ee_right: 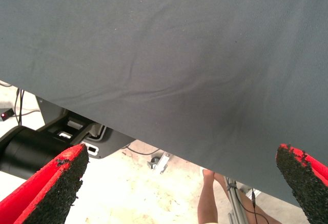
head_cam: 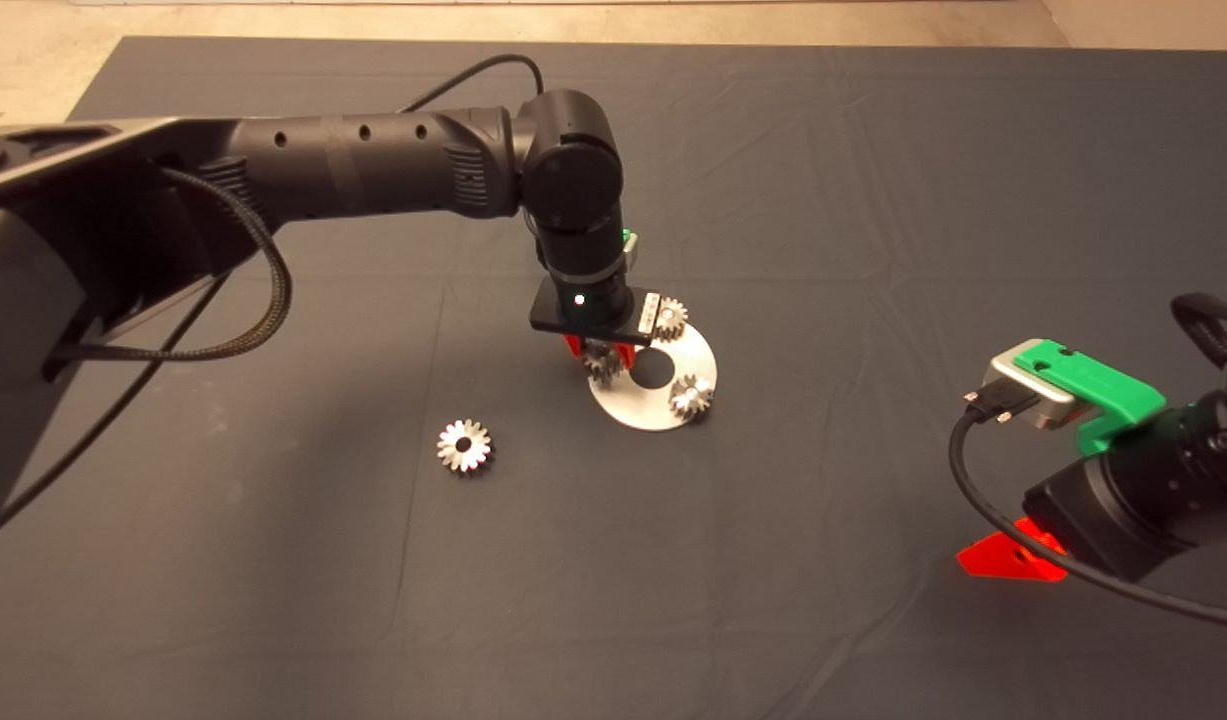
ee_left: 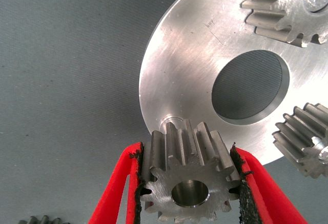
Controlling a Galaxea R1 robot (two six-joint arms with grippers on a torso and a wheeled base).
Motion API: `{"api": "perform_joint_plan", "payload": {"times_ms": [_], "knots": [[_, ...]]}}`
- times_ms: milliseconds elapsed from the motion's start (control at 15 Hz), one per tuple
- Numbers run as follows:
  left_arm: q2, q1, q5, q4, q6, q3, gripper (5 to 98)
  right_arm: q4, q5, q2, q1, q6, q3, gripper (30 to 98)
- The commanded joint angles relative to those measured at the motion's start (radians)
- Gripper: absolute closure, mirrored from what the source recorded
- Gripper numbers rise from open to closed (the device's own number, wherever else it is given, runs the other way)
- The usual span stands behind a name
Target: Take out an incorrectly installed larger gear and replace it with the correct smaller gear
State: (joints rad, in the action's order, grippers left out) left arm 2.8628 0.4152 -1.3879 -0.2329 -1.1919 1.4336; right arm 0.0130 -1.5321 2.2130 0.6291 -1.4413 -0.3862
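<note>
The smaller gear [ee_left: 187,180], gripped by the left hand [ee_left: 187,183] above the plate [ee_left: 179,75], could be jammed if lowered off-centre onto the peg [ee_left: 171,120].

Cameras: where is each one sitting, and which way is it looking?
Head view: above the mat, looking down; both black arms show.
Left wrist view: on the left arm, close above the round plate; its left gripper pinches the smaller gear.
Right wrist view: on the parked right arm, past the mat's edge to the floor and a person's leg; right gripper open.
Shared: head and left wrist views both show plate and smaller gear.
</note>
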Motion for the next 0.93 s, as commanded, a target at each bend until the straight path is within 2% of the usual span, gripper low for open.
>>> {"api": "perform_joint_plan", "payload": {"times_ms": [0, 467, 867], "knots": [[0.004, 0.014, 0.000, -0.002, 0.003, -0.003, 68.9, -0.033, -0.126, 0.000, 0.014, -0.007, 0.004, 31.4], [-0.001, 0.014, 0.000, -0.003, 0.008, -0.003, 68.9, -0.033, -0.126, 0.000, 0.014, -0.007, 0.004, 31.4], [0.000, 0.013, -0.010, -0.016, 0.006, -0.003, 68.9, -0.033, -0.126, -0.001, 0.014, -0.007, 0.004, 31.4]]}}
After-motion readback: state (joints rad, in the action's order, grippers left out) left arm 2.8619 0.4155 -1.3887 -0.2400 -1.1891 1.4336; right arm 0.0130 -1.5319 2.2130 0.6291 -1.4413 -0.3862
